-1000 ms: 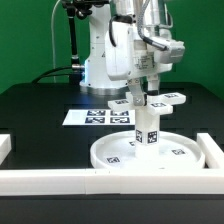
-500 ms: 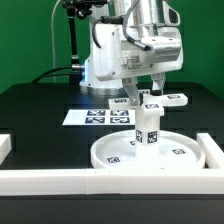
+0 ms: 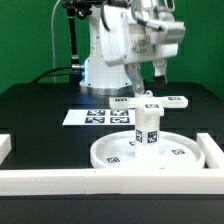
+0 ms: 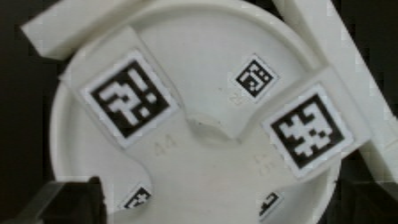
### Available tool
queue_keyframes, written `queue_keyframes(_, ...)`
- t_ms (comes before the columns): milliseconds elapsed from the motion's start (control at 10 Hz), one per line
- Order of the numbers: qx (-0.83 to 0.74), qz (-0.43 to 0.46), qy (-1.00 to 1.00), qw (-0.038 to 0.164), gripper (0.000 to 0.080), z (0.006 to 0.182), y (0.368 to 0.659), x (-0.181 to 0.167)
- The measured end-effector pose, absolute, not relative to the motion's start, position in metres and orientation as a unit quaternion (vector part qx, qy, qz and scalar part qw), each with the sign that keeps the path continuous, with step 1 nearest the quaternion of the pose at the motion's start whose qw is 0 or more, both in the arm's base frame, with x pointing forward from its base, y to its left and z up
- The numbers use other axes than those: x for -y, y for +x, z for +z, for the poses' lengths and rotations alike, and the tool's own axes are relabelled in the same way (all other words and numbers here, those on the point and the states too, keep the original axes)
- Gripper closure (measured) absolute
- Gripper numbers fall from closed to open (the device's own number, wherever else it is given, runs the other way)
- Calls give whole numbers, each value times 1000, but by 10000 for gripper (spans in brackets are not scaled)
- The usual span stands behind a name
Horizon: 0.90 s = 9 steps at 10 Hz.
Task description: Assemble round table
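The round disc (image 3: 150,155) lies at the front of the black table. The short post (image 3: 148,126) stands upright on its hub. The four-armed cross piece (image 3: 150,101) sits across the top of the post. My gripper (image 3: 160,72) hangs above and slightly to the exterior view's right of the cross piece, clear of it and holding nothing. In the wrist view the white tagged parts (image 4: 196,130) fill the frame below the gripper (image 4: 217,208), with the disc's rim (image 4: 160,35) curving round them. Two dark fingertips show at the edge, with the jaws standing wide apart.
The marker board (image 3: 95,116) lies behind the disc. White border rails run along the front (image 3: 60,180) and the exterior view's right (image 3: 212,150), with a short piece at the left (image 3: 5,146). The robot base (image 3: 100,60) stands at the back.
My gripper has let go of the post and cross piece, and has risen up and to the exterior view's right. The parts stay standing on the disc.
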<state>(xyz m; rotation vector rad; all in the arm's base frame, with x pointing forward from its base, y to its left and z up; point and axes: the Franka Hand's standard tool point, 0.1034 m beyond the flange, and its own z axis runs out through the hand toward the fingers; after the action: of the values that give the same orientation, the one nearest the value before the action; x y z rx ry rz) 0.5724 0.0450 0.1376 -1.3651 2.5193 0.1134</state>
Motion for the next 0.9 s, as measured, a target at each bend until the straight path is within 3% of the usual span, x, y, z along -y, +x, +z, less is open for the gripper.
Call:
queue_keyframes(400,-795,17,-591,136,150,133,571,-44)
queue_keyframes(600,-665,-4,-738,113,150,133,569,-49)
queue_keyframes(900,-542,-24,-833,109,150,133,569,-50)
